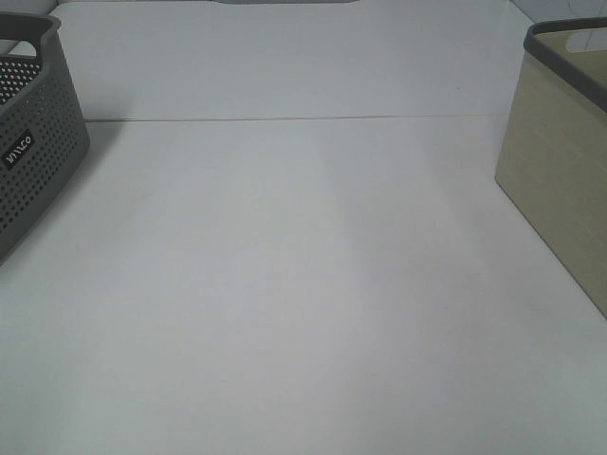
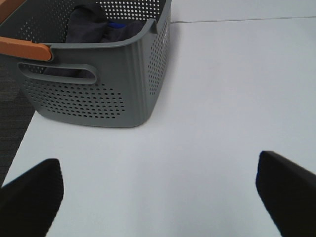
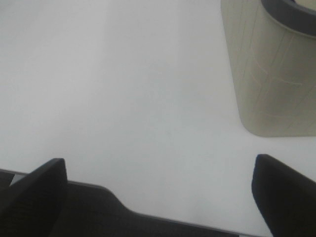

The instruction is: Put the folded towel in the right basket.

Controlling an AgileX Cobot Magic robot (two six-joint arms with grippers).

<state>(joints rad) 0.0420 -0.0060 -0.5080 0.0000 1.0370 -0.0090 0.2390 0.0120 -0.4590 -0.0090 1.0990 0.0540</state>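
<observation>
The beige right basket with a grey rim stands at the right edge of the table; it also shows in the right wrist view. The grey perforated left basket stands at the left edge. In the left wrist view it holds dark grey cloth with a bit of blue; I cannot tell whether this is the folded towel. My left gripper is open and empty over the table in front of that basket. My right gripper is open and empty near the table's front edge, short of the beige basket.
The white table spans the view, with a thin seam line across its back part. An orange handle lies over the grey basket's rim. Dark floor shows past the table's edge in the left wrist view. Neither arm shows in the exterior view.
</observation>
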